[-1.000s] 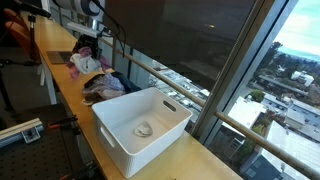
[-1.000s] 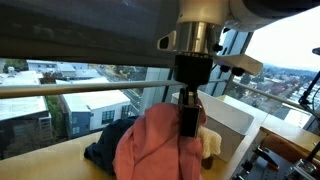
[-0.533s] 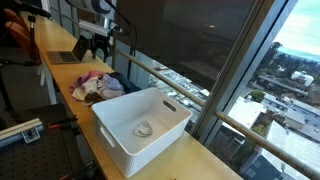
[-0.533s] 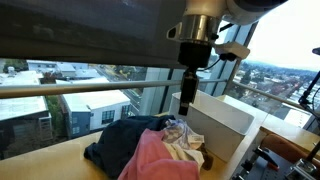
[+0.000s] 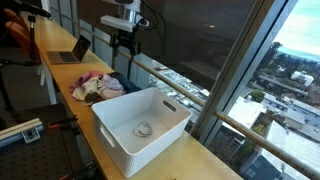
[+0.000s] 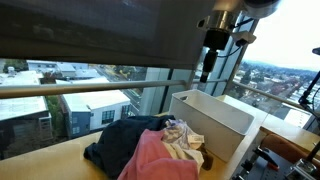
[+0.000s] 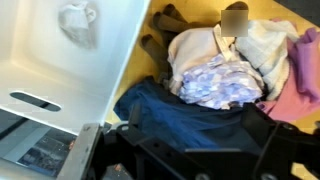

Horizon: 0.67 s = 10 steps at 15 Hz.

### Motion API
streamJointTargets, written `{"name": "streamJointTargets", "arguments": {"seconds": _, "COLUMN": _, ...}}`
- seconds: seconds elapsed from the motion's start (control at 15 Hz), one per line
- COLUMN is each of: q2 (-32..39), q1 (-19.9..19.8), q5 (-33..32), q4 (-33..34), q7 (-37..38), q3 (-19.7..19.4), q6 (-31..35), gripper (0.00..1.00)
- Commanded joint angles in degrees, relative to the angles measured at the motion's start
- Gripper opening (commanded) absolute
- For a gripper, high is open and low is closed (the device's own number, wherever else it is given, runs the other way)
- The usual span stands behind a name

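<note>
Wooden counter (image 5: 56, 72) ran beside the window. From the left in an exterior view sat a laptop (image 5: 74, 49), then the heap of clothes (image 5: 97, 87), then the white bin (image 5: 130, 150) just beside it. The gripper (image 5: 124, 44) hung well above the heap, fingers apart, holding nothing. In the wrist view the bin lay left, a small pale cloth (image 7: 78, 22) on its floor; rightward came a dark blue garment (image 7: 190, 112), a floral cloth (image 7: 225, 80) and a pink garment (image 7: 305, 70).
</note>
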Motion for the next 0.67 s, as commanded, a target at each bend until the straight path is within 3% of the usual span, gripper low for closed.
{"name": "streamJointTargets", "arguments": {"seconds": 0.0, "q2": -1.78, "q1": -3.55, "q5": 1.18, "q4": -3.08, "q7": -5.01, "q3": -2.40, "q6": 3.19, "gripper": 1.00}}
{"name": "streamJointTargets", "arguments": {"seconds": 0.6, "q2": 1.61, "q1": -10.34, "q5": 0.71, "q4": -2.12, "q7": -11.50, "q3": -7.06, "q6": 16.87, "gripper": 1.00}}
